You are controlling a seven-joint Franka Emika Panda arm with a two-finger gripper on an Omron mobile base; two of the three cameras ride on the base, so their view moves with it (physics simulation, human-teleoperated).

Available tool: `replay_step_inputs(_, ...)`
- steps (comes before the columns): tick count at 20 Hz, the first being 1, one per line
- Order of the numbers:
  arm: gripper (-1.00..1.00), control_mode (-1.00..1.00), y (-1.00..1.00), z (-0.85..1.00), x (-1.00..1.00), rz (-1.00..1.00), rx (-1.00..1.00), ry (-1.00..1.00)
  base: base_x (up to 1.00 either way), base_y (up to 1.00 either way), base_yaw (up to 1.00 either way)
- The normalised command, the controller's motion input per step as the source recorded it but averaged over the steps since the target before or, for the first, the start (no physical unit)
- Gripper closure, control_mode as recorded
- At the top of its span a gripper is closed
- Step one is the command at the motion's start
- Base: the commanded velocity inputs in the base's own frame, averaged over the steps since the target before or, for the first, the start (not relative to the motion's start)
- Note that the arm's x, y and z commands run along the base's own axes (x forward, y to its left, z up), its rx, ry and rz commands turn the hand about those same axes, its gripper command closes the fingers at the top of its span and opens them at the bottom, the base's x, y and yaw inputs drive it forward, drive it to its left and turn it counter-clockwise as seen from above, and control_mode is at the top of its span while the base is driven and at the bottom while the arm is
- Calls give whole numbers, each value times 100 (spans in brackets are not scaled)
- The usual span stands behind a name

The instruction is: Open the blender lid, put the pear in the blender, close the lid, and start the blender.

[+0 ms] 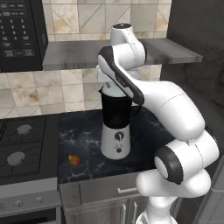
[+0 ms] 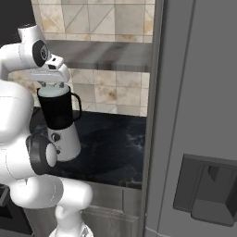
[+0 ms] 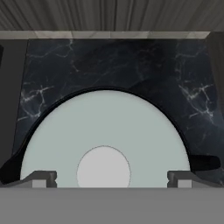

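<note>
Directly above the blender [image 1: 115, 127], the gripper [image 3: 112, 181] hangs spread, tips straddling the blender lid [image 3: 105, 135] knob, seemingly to grasp it.

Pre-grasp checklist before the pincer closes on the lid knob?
1. Blender lid seated on the blender: ok.
2. Pincer open, fingertips either side of the knob: ok.
3. Knob centred between fingertips: ok, slightly left of midpoint.
4. Fingertips low enough to grip the knob: cannot tell.
5. Pear on the counter, clear of the blender: ok.
6. Blender upright: ok.
</note>
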Motion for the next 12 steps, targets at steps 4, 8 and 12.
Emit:
replay_step_inputs(4,100,-100,0,-28,0,0,0,0,0,0,0)
replay_step_inputs(8,100,-100,2,-27,0,0,-1,0,0,0,0)
replay_step_inputs(12,100,-100,9,-13,0,0,0,0,0,0,0)
